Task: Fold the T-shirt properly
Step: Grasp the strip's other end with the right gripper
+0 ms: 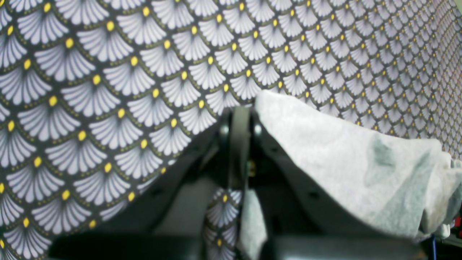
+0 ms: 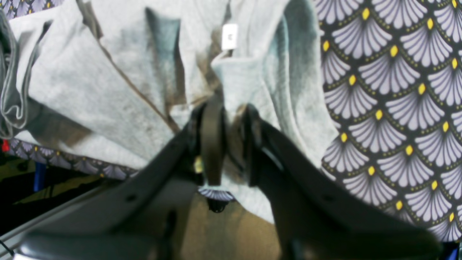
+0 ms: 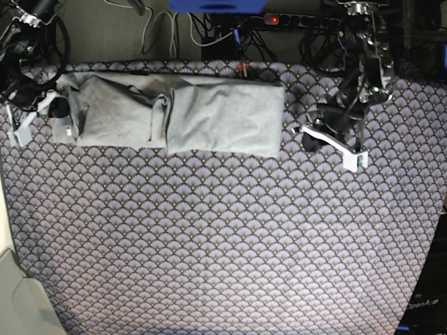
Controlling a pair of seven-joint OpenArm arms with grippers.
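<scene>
The grey T-shirt lies folded into a long band along the back of the table, plain side up. My right gripper is at its left end. In the right wrist view the right gripper is shut on a bunched fold of the T-shirt, below a white neck label. My left gripper is just right of the shirt's right edge, with tablecloth showing between them. In the left wrist view the left gripper has its jaws together, with the T-shirt beside its right finger.
The fan-patterned tablecloth covers the whole table. Cables and a power strip run behind the back edge. The table's back edge is close under the right gripper. A pale floor corner shows at front left.
</scene>
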